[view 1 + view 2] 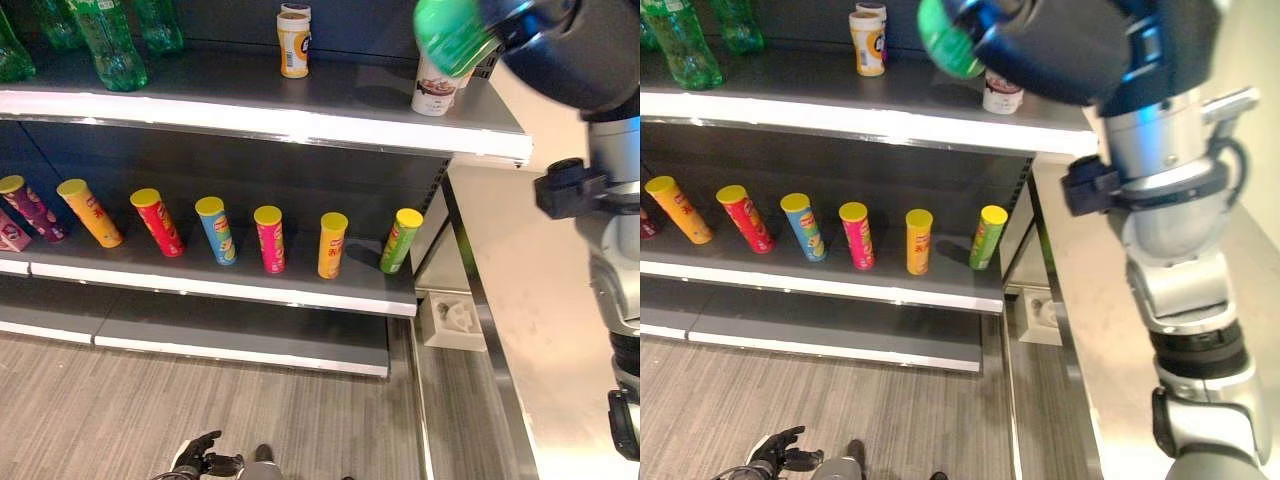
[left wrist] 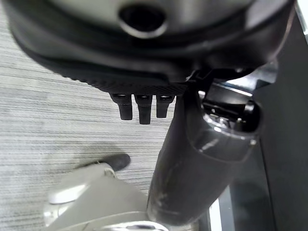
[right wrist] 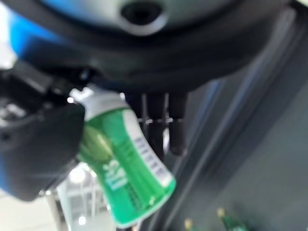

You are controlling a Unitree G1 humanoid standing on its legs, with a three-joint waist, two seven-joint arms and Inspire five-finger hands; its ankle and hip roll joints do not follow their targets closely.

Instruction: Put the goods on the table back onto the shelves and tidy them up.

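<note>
**A:** so which step is it on? Looks mid-carry to me. The right hand (image 3: pixel 43 144) has its fingers and thumb wrapped round a green bottle (image 3: pixel 122 168), held up over the right end of the top shelf (image 1: pixel 300 125), just by the white cup (image 1: pixel 433 92) at that end.

**B:** yeah, I'd call it the placing step. Other green bottles (image 1: pixel 105 40) stand at the left end of that shelf, with a yellow cup (image 1: pixel 293 42) around the middle near the back. My guess is the bottle belongs near the yellow cup, so it needs to travel left along the shelf, clear the white cup, and go down upright.

**A:** and the left hand (image 1: pixel 195 452)?

**B:** hanging low over the floor, fingers loosely straight, holding nothing. The row of tubes (image 1: pixel 270 238) on the lower shelf looks tidy enough.
</note>
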